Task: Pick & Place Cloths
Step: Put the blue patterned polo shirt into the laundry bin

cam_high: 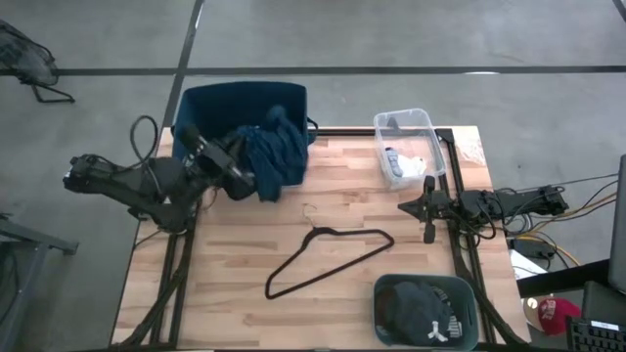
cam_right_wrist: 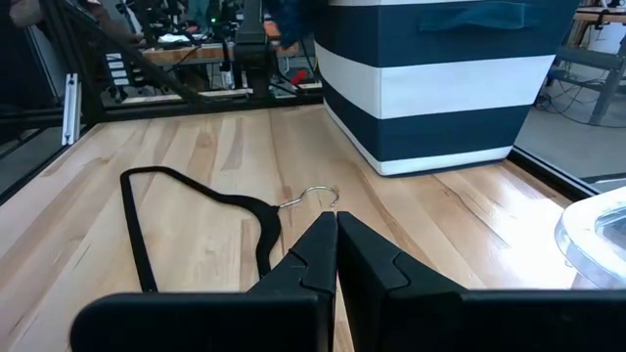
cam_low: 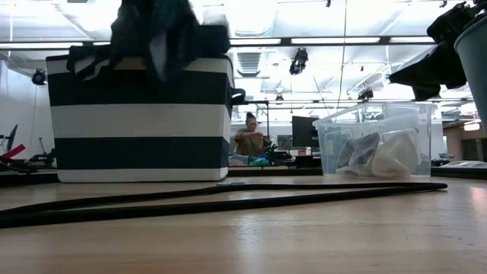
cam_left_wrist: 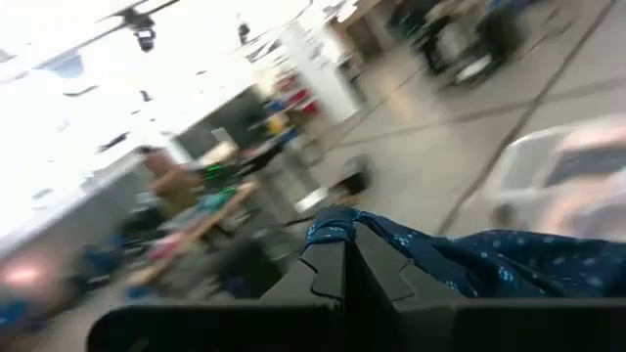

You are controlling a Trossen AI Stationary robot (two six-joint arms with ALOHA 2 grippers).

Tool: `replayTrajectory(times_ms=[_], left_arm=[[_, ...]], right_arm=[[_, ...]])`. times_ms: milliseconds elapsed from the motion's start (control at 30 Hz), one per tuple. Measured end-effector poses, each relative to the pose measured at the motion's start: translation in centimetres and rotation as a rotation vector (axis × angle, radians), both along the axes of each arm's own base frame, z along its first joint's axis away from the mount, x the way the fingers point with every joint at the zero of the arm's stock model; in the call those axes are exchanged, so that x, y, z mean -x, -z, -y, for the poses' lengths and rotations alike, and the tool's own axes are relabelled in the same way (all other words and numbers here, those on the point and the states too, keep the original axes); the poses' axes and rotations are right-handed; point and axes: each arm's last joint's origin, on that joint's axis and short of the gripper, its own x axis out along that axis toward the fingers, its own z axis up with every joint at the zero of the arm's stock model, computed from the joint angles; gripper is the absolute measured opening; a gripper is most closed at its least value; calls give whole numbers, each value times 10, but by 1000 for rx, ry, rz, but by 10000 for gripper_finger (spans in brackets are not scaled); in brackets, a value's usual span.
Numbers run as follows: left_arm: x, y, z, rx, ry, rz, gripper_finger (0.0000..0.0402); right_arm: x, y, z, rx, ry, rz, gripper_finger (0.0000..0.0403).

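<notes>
1. High view: the left end effector (cam_high: 238, 168) hangs at the front rim of the navy striped bin (cam_high: 210, 98), clamped on the dark teal dotted garment (cam_high: 274, 156), which drapes over that rim. The right end effector (cam_high: 427, 208) waits near the tabletop's (cam_high: 245, 254) right edge, fingers pressed together and empty. A black hanger (cam_high: 328, 256) lies mid-tabletop. A clear tub (cam_high: 421, 122) holds pale items; a grey basket (cam_high: 386, 286) holds a black garment with white logo (cam_high: 425, 315).
2. Low view: the teal garment (cam_low: 163, 34) hangs above the bin's (cam_low: 137, 122) top; a person (cam_low: 249, 138) sits far behind.
3. Left wrist view: its fingers (cam_left_wrist: 337, 269) pinch the dotted fabric (cam_left_wrist: 489, 264).
4. Right wrist view: the closed fingers (cam_right_wrist: 328, 249) point at the hanger (cam_right_wrist: 205, 210) and the bin (cam_right_wrist: 430, 83), holding nothing.
5. Judgement: the task looks partway done; this garment is not yet released.
</notes>
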Motion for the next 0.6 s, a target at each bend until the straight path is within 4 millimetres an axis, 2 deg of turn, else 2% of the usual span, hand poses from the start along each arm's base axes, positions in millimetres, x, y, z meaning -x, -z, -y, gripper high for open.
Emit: replayTrajectory(times_ms=[233, 367, 600], left_arm=[[1, -18, -32, -83, -251, -135, 5], [1, -30, -52, -104, -372, -151, 5], [0, -36, -84, -141, -562, -250, 5]], right_arm=[[0, 0, 0, 0, 0, 0, 8], [0, 0, 0, 0, 0, 0, 8], [0, 0, 0, 0, 0, 0, 8]])
